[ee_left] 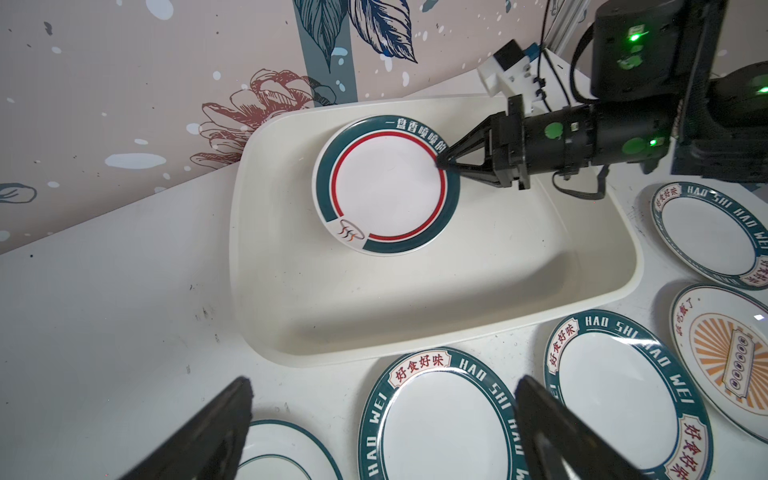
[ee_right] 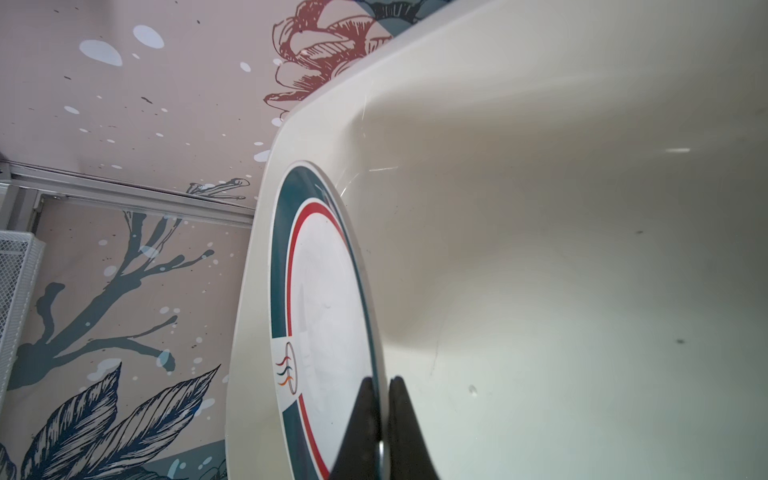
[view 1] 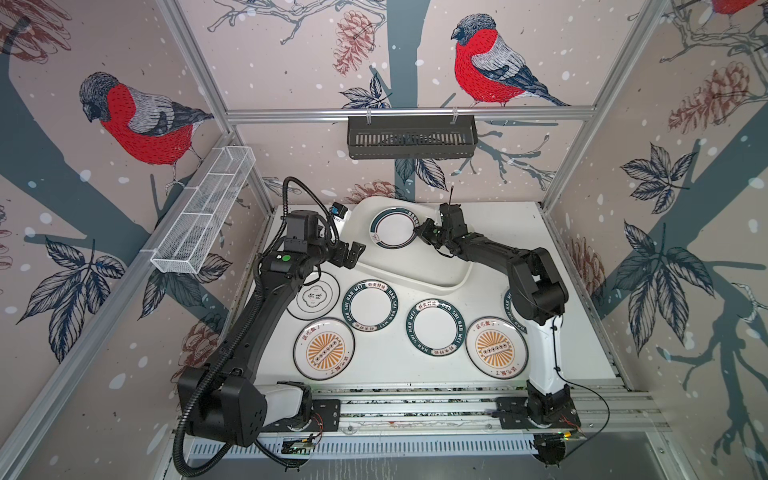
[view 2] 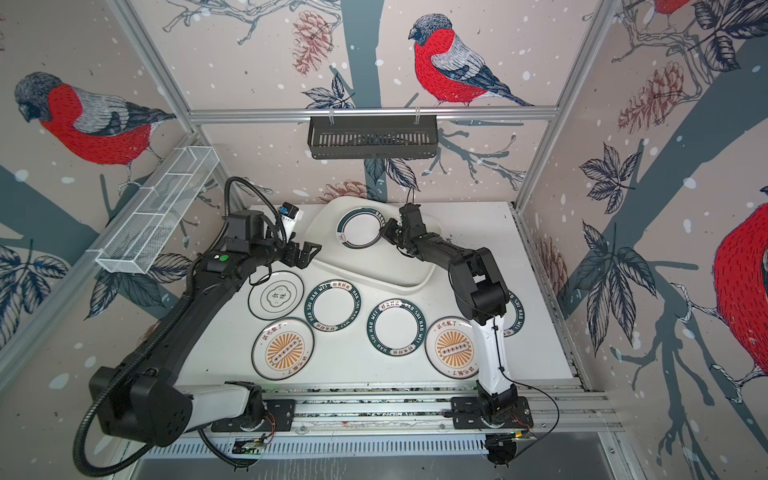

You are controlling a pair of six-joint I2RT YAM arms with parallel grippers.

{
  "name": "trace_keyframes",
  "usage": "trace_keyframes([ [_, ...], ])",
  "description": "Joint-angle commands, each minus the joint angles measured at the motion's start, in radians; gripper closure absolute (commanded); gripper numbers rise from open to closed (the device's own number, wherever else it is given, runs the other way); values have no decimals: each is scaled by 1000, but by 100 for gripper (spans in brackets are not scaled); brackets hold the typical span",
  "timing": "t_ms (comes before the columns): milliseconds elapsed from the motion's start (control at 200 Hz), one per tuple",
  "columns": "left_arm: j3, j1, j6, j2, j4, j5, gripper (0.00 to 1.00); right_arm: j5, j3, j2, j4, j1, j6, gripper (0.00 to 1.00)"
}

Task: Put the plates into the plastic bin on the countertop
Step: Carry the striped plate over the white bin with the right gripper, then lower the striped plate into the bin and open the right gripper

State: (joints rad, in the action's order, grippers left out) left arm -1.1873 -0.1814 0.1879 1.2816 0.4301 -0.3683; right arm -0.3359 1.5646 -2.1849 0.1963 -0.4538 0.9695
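My right gripper (view 1: 417, 230) (ee_left: 441, 160) (ee_right: 380, 380) is shut on the rim of a white plate (view 1: 392, 227) (view 2: 360, 227) (ee_left: 386, 185) (ee_right: 328, 316) with a teal rim and red ring. It holds the plate inside the far end of the plastic bin (view 1: 399, 266) (ee_left: 415, 299). My left gripper (view 1: 355, 257) (ee_left: 382, 382) hangs open and empty by the bin's near-left edge. On the countertop (view 1: 395, 370) lie a quatrefoil plate (view 1: 318, 299), two lettered plates (view 1: 369, 305) (view 1: 436, 327) and two sunburst plates (view 1: 324, 349) (view 1: 496, 348). The right arm partly hides another plate (view 1: 508, 303).
A black slatted basket (view 1: 411, 137) hangs on the back rail. A white wire-mesh basket (view 1: 203, 216) hangs on the left rail. A small white and blue device (view 1: 338, 212) sits on my left arm's wrist. Aluminium rails (view 1: 415, 403) edge the front.
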Motion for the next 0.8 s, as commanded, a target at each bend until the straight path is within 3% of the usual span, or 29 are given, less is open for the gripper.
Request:
trace_keyframes([
  [0,-3,-1,-5,-3,-10,-42,3,-17,61,-46,68,-14,43,95],
  [796,-4,-1,-2,4,-10,-92,3,-81,265,-268,8,-67,65,91],
])
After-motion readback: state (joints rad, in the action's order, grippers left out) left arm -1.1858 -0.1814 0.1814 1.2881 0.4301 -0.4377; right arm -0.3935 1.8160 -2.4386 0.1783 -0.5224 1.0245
